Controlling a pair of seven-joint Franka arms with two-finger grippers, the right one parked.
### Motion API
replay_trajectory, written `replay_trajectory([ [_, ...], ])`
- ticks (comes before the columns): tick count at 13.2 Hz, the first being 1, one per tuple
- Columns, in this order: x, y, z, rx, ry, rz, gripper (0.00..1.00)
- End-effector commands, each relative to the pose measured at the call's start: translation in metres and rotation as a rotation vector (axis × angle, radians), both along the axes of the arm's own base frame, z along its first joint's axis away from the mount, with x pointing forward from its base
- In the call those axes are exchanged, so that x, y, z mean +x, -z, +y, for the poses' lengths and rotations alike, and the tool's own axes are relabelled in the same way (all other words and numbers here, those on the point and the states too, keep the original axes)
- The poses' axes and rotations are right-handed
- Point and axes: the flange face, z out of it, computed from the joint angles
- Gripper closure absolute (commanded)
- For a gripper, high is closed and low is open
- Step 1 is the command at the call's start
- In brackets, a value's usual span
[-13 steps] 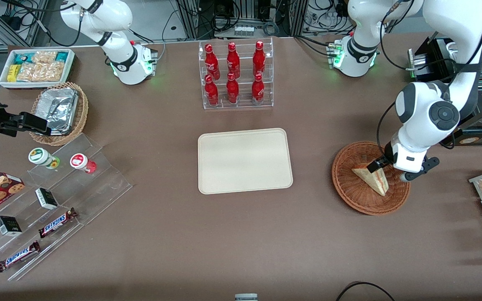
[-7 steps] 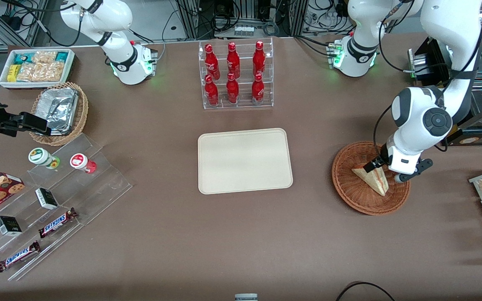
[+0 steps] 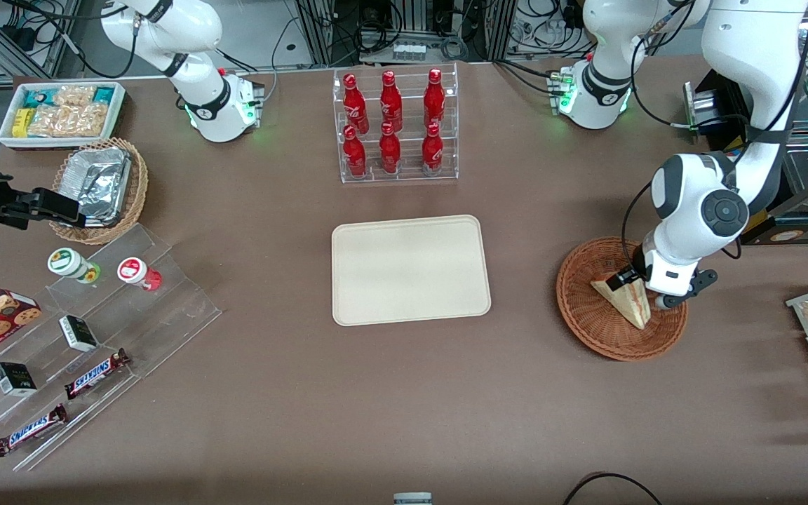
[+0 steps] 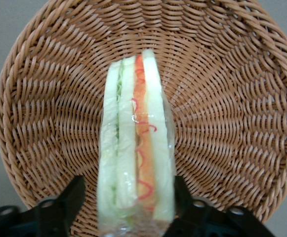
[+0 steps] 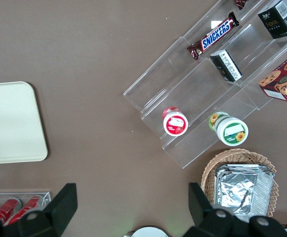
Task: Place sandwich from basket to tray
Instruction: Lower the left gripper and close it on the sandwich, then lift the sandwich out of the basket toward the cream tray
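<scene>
Jaws astride sandwich (image 4: 136, 148), gripper (image 4: 128, 197) low in basket (image 4: 242, 98)

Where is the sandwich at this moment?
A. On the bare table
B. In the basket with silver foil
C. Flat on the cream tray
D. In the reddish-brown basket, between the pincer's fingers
D: the sandwich stands in the basket, with the pincer fingers on either side of it; the tray holds nothing.

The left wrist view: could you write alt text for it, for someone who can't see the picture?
A wrapped sandwich stands on edge in a round woven basket, showing stripes of white bread, green and red-orange filling. The gripper is open, one black finger on each side of the sandwich.
</scene>
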Motion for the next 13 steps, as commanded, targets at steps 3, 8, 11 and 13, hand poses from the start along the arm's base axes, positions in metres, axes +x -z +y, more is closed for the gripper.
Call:
replay_trajectory([
  [3, 0.010, -0.017, 0.000, -0.004, -0.030, -0.014, 1.00],
  [8, 0.019, -0.137, -0.027, 0.040, 0.045, 0.084, 1.00],
  [11, 0.020, -0.199, -0.101, 0.045, 0.142, 0.099, 1.00],
  [13, 0.011, -0.212, -0.154, 0.042, 0.197, 0.086, 1.00],
])
